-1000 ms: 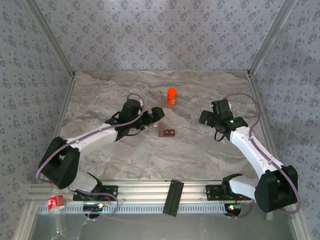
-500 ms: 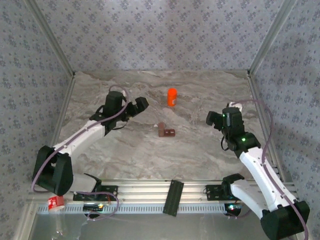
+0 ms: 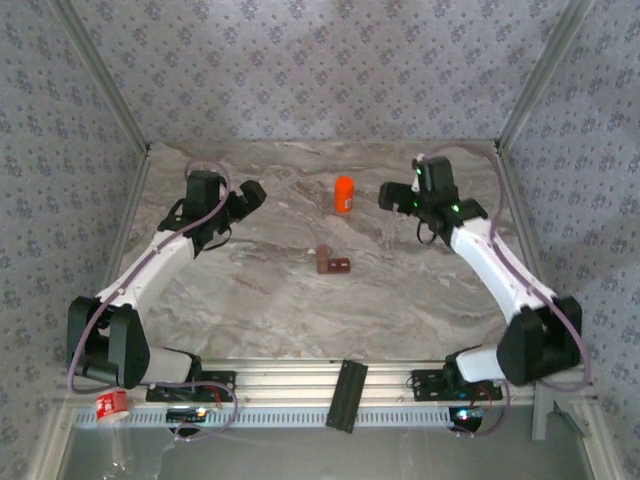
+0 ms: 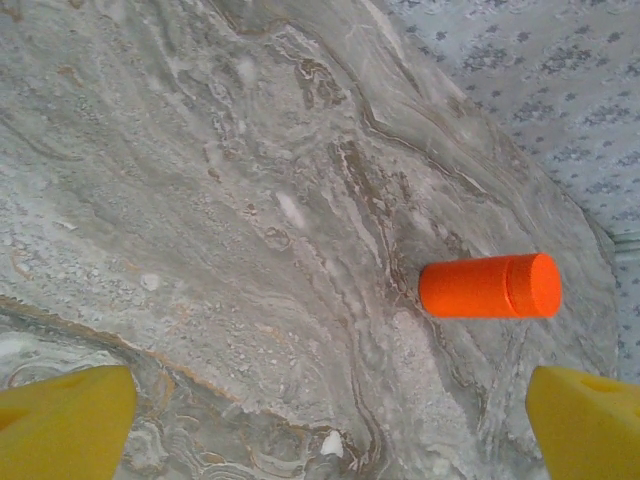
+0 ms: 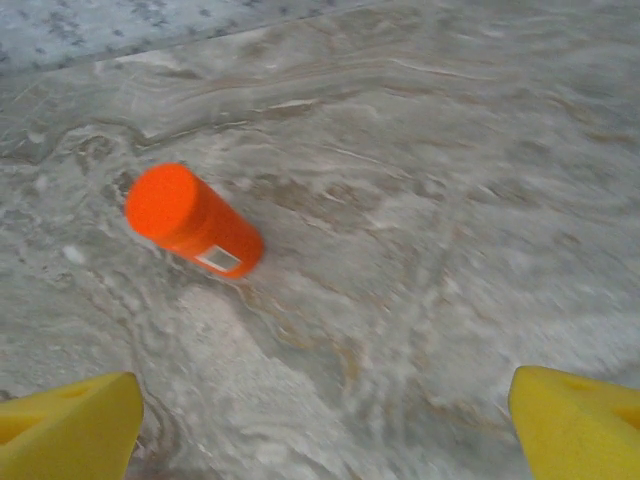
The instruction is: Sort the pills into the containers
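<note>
The containers (image 3: 333, 264), a small dark reddish-brown strip of joined boxes, lie mid-table with neither gripper near them. An orange bottle (image 3: 344, 193) stands behind them. My left gripper (image 3: 245, 192) hangs open to the bottle's left, its yellow fingertips (image 4: 65, 420) wide apart over bare marble. One tiny white speck (image 4: 332, 443) lies between them; whether it is one of the pills I cannot tell. My right gripper (image 3: 390, 197) is open just right of the bottle (image 5: 195, 222), fingertips (image 5: 580, 420) spread and nothing between them. The left wrist view has the bottle (image 4: 490, 286) ahead to the right.
The marble table (image 3: 250, 310) is bordered by patterned walls at the back and both sides. A metal rail (image 3: 300, 385) with a black bracket (image 3: 346, 395) runs along the near edge.
My left arm has swung back and left, away from the containers. My right arm has swung toward the back and left, ending close beside the orange bottle.
</note>
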Robot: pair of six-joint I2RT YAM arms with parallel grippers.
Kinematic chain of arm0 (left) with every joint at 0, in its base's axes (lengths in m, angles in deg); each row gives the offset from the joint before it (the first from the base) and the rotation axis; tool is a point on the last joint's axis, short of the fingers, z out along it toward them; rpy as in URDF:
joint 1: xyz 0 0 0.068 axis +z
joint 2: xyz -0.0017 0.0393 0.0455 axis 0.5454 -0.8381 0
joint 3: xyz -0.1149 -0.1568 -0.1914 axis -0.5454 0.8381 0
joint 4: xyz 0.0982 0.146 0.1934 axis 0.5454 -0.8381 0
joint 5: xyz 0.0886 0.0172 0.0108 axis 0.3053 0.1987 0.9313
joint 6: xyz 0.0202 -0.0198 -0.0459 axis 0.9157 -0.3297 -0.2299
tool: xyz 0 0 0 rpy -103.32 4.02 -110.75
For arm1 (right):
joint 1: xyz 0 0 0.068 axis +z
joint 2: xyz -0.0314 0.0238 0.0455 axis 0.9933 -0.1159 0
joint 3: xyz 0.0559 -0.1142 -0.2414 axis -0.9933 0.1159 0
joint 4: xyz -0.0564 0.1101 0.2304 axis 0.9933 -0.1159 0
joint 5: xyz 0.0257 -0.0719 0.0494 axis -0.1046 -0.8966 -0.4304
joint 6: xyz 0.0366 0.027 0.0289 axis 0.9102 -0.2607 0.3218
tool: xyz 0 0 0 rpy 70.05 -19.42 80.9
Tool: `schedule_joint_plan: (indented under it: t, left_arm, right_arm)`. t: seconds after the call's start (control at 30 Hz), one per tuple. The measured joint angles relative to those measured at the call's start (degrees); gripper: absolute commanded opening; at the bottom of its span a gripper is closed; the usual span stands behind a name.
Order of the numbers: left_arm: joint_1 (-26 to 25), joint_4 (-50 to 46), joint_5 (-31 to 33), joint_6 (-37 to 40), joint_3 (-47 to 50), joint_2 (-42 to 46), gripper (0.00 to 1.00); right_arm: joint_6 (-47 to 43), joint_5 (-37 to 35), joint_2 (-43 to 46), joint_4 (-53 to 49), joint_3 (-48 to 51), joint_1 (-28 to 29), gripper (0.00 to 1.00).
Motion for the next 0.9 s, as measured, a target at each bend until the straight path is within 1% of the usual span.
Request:
schedule_joint_plan:
  t: [0.17,0.3,0.57,0.67,0.9]
  left_arm:
    - [0.09,2.67,1.25,-2.67,2.93,0.31,1.00]
    - [0.17,2.29,1.09,-3.21,3.67,0.13,1.00]
    - [0.57,0.94,-2.82,-3.89,0.42,-3.74,1.00]
    - [0.57,0.76,-3.85,-4.09,0.42,-4.00,1.00]
    - [0.81,-1.46,-5.14,-2.93,-1.20,-4.24,1.00]
  right_arm:
    - [-2.23,1.14,-13.07,-2.56,-14.21,3.04,0.92]
    - [-3.34,1.57,-22.60,-6.19,-24.22,4.13,0.92]
    - [-6.10,1.53,-38.21,-14.73,-40.59,6.71,0.92]
    - [-7.02,1.22,-42.42,-17.42,-45.35,7.93,0.91]
    - [-7.76,-0.44,-46.88,-20.52,-48.39,8.83,0.90]
